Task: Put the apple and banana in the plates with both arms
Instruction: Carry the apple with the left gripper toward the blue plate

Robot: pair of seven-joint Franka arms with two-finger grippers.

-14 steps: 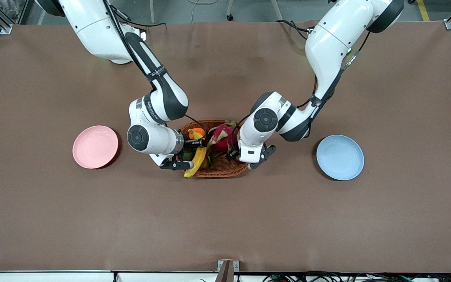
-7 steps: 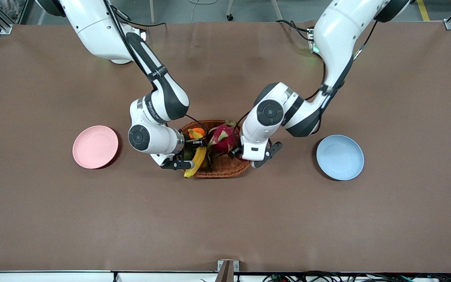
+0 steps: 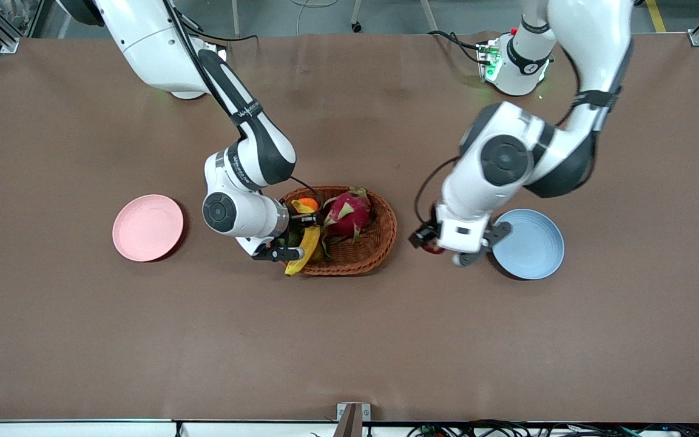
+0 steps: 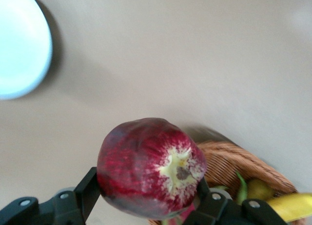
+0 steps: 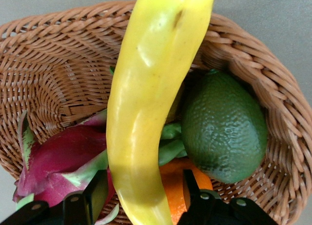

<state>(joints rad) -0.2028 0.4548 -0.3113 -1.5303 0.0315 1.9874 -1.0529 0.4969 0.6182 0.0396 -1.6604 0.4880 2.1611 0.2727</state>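
Note:
My left gripper (image 3: pixel 432 244) is shut on the dark red apple (image 3: pixel 431 247) and holds it above the table, between the basket and the light blue plate (image 3: pixel 531 243). The left wrist view shows the apple (image 4: pixel 146 166) between the fingers of this gripper (image 4: pixel 148 186), with the blue plate (image 4: pixel 19 44) farther off. My right gripper (image 3: pixel 299 235) is low in the basket, open, its fingers (image 5: pixel 95 195) astride the yellow banana (image 3: pixel 304 249). A gap shows between the banana (image 5: pixel 151 103) and one finger. The pink plate (image 3: pixel 148 227) lies empty toward the right arm's end.
The oval wicker basket (image 3: pixel 380 237) stands mid-table and holds a pink dragon fruit (image 3: pixel 346 212), an orange (image 3: pixel 307 204) and a green avocado (image 5: pixel 224 127). Its rim (image 4: pixel 234 161) also shows in the left wrist view. Bare brown table lies nearer the front camera.
My left gripper has lifted the apple out of the basket and carried it toward the blue plate. My right gripper has stayed at the banana in the basket.

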